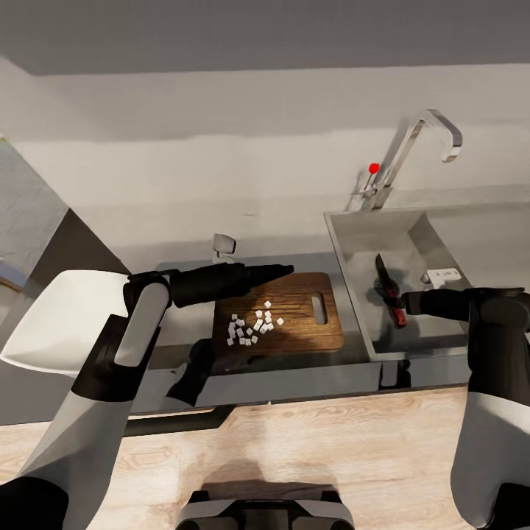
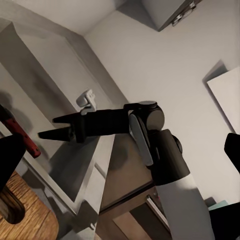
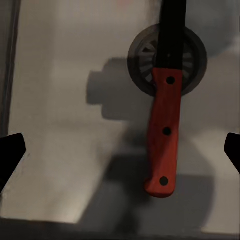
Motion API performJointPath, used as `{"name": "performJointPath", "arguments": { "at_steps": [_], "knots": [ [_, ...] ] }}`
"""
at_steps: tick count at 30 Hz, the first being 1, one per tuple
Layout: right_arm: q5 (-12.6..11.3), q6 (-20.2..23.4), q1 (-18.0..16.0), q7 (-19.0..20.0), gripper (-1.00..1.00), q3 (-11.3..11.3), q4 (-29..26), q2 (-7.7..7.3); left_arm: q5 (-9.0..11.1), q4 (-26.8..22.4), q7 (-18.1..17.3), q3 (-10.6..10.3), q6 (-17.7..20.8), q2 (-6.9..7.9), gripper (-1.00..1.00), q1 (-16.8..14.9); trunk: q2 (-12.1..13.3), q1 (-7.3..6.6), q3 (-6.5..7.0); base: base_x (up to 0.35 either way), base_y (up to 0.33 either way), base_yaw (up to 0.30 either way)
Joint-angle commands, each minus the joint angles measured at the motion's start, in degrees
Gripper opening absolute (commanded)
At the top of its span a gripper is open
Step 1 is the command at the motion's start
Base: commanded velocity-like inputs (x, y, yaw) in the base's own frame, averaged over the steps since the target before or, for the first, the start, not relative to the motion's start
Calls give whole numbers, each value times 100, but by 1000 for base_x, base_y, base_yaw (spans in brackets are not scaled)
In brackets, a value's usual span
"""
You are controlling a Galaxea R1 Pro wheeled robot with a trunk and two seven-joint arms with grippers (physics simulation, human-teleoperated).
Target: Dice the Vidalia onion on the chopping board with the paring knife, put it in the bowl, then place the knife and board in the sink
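Looking down, we see the knife (image 1: 389, 293) already in the sink (image 1: 346, 243), right tool (image 1: 403, 300) spread above it; dice (image 1: 254, 324) remain on the board (image 1: 309, 327), at nine o'clock of the sink.

Ahead of me a pale grey wall (image 1: 221, 147) fills the upper half of the frame. A light wood-plank floor (image 1: 331, 449) spans the bottom. At the far left edge I see a grey tiled surface (image 1: 26, 199), slanting away.
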Motion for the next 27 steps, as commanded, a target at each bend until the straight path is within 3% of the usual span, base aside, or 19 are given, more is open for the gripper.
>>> {"name": "performJointPath", "arguments": {
  "at_steps": [1, 27],
  "knots": [
    [54, -32, -6, 198, 100, -31, -6, -1, 9, 0, -7, -2, 26, 3, 100, -6, -10, 3, -8, 0, 0, 0],
    [62, -74, -6, 303, 100, -59, -68, -52, 9, 9, -2, -2, 26, -4, 100, -7, -10, 3, 82, -33, 26, -29]
  ]
}}
